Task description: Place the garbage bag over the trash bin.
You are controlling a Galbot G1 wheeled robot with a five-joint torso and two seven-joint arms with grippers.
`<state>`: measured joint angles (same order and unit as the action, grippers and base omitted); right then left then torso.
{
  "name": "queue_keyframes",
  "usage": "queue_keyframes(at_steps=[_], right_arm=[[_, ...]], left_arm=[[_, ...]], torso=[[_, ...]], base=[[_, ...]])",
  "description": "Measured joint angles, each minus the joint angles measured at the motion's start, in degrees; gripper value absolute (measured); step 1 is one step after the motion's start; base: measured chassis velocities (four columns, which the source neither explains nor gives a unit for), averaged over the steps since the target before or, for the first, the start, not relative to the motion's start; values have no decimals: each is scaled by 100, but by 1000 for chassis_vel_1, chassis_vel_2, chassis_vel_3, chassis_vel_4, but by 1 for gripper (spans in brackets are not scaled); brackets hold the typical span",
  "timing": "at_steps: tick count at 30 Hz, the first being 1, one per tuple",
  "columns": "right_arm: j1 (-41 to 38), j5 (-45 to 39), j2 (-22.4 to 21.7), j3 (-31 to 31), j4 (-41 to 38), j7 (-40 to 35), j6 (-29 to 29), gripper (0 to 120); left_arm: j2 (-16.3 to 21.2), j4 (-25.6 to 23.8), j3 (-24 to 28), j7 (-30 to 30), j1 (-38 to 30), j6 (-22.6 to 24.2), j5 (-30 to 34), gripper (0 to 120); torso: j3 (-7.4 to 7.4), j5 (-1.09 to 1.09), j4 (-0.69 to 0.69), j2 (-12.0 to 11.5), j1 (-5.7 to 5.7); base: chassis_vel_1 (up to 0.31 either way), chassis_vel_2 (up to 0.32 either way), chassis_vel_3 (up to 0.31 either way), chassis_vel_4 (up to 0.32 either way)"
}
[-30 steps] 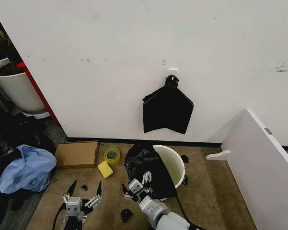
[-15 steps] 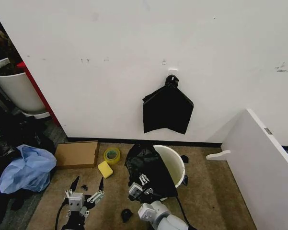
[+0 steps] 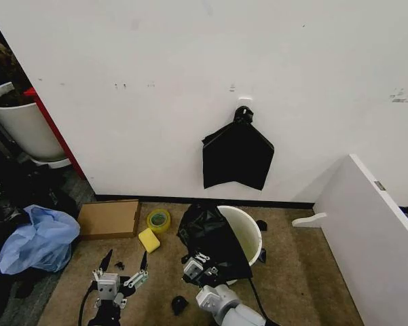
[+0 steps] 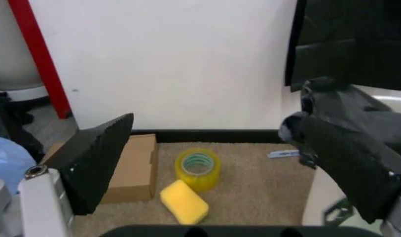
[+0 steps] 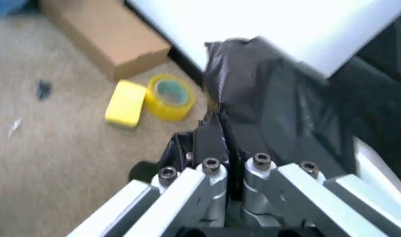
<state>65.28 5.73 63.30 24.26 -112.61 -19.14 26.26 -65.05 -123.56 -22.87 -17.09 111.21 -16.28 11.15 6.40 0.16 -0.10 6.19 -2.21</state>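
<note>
The trash bin [image 3: 252, 229] is a small white bucket on the carpet by the wall. The garbage bag [image 3: 207, 234], glossy black and wrinkled, drapes over the bin's left side and rim, while the right part of the opening stays uncovered. My right gripper [image 3: 199, 259] sits at the bag's lower front edge. In the right wrist view its fingers [image 5: 210, 136] are pinched together on the black film [image 5: 279, 108], with the bin wall [image 5: 378, 165] beside it. My left gripper [image 3: 126, 258] hovers open over the carpet left of the bin, holding nothing; its fingers [image 4: 98, 155] stand wide apart.
A flat black bundle [image 3: 237, 155] hangs on the wall above the bin. A yellow tape roll [image 3: 158, 219], yellow sponge [image 3: 149, 240] and cardboard box [image 3: 109, 218] lie to the left. A light blue bag [image 3: 37, 238] is at far left, and a white panel [image 3: 373, 238] stands to the right.
My right gripper has moved slightly back at the bag's lower edge and its fingers have shut on the film. The left gripper has shifted slightly.
</note>
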Motion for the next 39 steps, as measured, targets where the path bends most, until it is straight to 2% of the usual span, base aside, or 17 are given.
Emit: queue_keyframes(at_steps=[6, 10, 14, 15, 19, 24, 25, 26, 31, 35, 39], right_arm=[[292, -436, -240, -678, -608, -50, -3, 0], [347, -623, -322, -838, -735, -31, -23, 0], [369, -759, -382, -975, -770, -13, -198, 0], [369, -759, -382, -975, -770, -13, -198, 0], [380, -848, -391, -1049, -806, -24, -242, 0], [404, -953, -384, -1098, -833, -41, -245, 0], [329, -1008, -387, -1043, -824, -45, -245, 0], [315, -1020, -391, -1027, -816, -45, -245, 0], [317, -1056, -431, -998, -803, -50, -243, 0], [324, -1078, -418, -1017, -794, -67, -221, 0], [350, -1100, -434, -1056, -803, -85, -206, 0]], left_arm=[[70, -76, 381, 36, -159, 204, -71, 100], [176, -66, 611, 37, -376, 396, -76, 100], [622, -253, 975, 33, -877, 1050, 133, 100], [622, -253, 975, 33, -877, 1050, 133, 100], [1047, -333, 1181, -78, -1430, 1787, 632, 100], [1170, -275, 1359, -215, -1843, 2247, 735, 100], [1172, -266, 1397, -239, -1890, 2364, 881, 100], [1176, -253, 1423, -243, -1915, 2385, 935, 100], [1218, 56, 1807, -244, -2267, 2441, 1162, 100], [1127, 418, 2292, -288, -2845, 2444, 1252, 100], [1076, 541, 2473, -375, -3182, 2531, 1437, 100]], torso=[[0, -2, -1, 0, 0], [0, -2, -1, 0, 0], [0, 0, -1, 0, 0], [0, 0, -1, 0, 0], [0, -1, -1, 0, 0], [0, -3, -4, 0, 0], [0, -1, 0, 0, 0], [0, 1, 3, 0, 0], [0, -2, -1, 0, 0], [0, -1, 0, 0, 0], [0, 0, -1, 0, 0]], base=[[0, 0, 0, 0], [0, 0, 0, 0], [0, 0, 0, 0], [0, 0, 0, 0], [0, 0, 0, 0], [0, 0, 0, 0], [0, 0, 0, 0], [0, 0, 0, 0], [0, 0, 0, 0], [0, 0, 0, 0], [0, 0, 0, 0]])
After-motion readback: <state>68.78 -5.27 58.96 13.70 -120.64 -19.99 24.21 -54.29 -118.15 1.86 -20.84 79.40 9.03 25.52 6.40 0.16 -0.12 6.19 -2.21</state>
